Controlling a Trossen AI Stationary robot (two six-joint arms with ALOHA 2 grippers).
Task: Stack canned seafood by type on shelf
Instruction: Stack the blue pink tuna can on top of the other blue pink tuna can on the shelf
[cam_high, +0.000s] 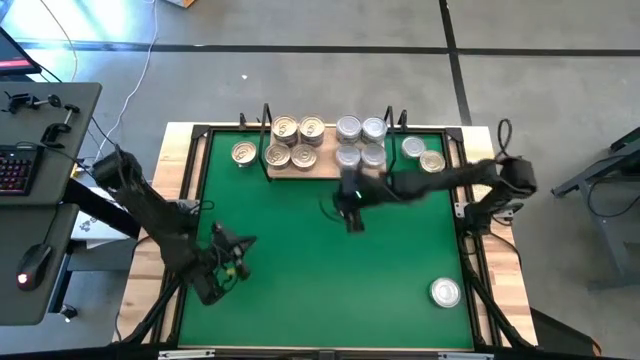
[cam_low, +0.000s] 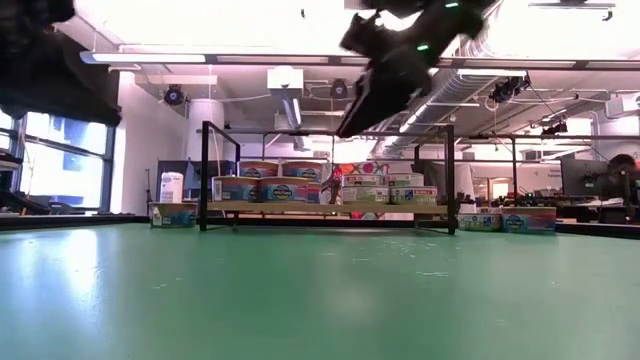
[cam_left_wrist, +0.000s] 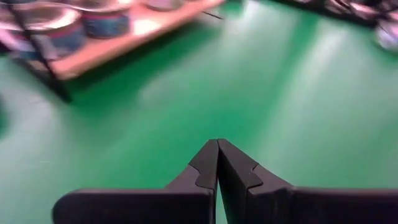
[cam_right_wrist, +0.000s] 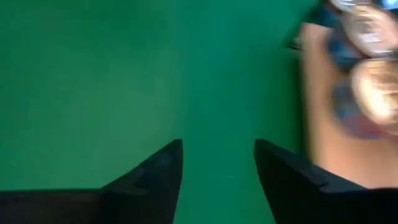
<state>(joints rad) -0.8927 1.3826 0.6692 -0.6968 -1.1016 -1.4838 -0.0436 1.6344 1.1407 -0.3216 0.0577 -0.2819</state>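
Right claw (cam_high: 352, 218) empty, parted, above green mat (cam_high: 330, 270) near shelf (cam_high: 325, 172). Between picks; next likely lone silver-lid tin (cam_high: 445, 292). Left claw (cam_high: 236, 262) pinched closed, moving.

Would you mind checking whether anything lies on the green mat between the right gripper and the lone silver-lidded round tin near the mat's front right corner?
Nothing visible does: only bare green mat separates the open, empty right gripper, hovering before the wooden shelf, from the silver-lidded tin.
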